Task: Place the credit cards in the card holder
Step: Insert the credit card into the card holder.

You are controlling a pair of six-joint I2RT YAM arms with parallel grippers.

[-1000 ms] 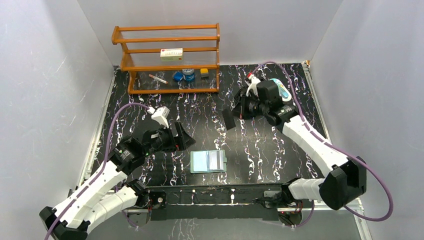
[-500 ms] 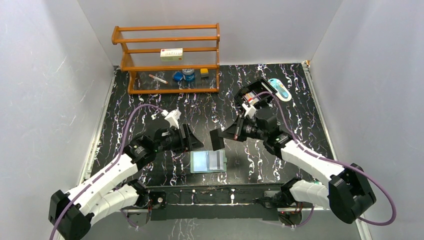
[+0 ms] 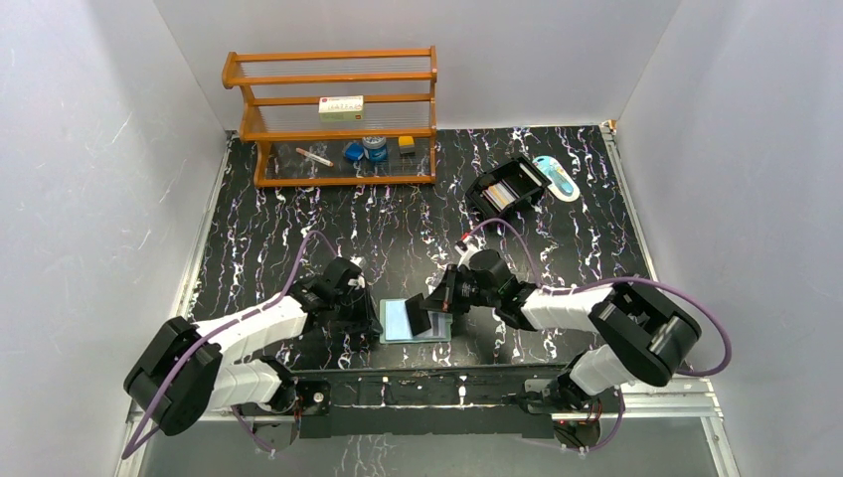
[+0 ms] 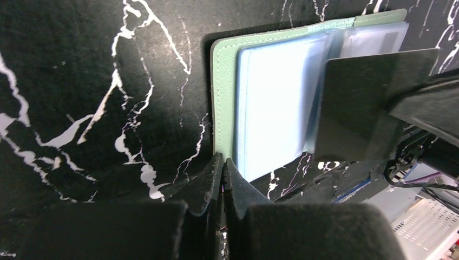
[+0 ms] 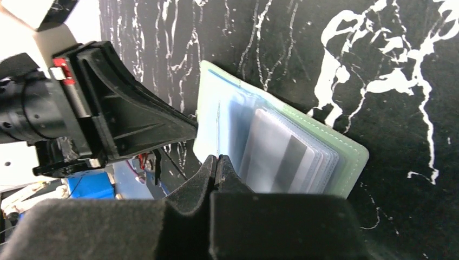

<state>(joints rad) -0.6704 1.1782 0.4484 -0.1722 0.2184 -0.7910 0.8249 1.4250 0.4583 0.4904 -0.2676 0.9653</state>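
Note:
The teal-green card holder [image 3: 440,329] lies open near the table's front edge, its pale blue pockets [image 4: 273,97] facing up. A dark credit card [image 4: 368,103] stands tilted over the pockets, its lower edge still above them. My right gripper [image 3: 434,306] is shut on that card and comes in from the right. A white-grey card with a dark stripe [image 5: 287,162] sits in a clear pocket. My left gripper [image 4: 223,160] is shut, its tips against the holder's green rim [image 4: 223,97] on the left side; I cannot tell if they pinch it.
A black compartmented box [image 3: 507,187] with more cards stands at the back right, beside a blue-and-white object [image 3: 555,177]. A wooden rack [image 3: 333,114] with small items fills the back left. The black base rail [image 3: 427,388] runs just in front of the holder.
Both arms have come down to the holder. The right one carried the dark card from near the box. The left gripper went from open to shut.

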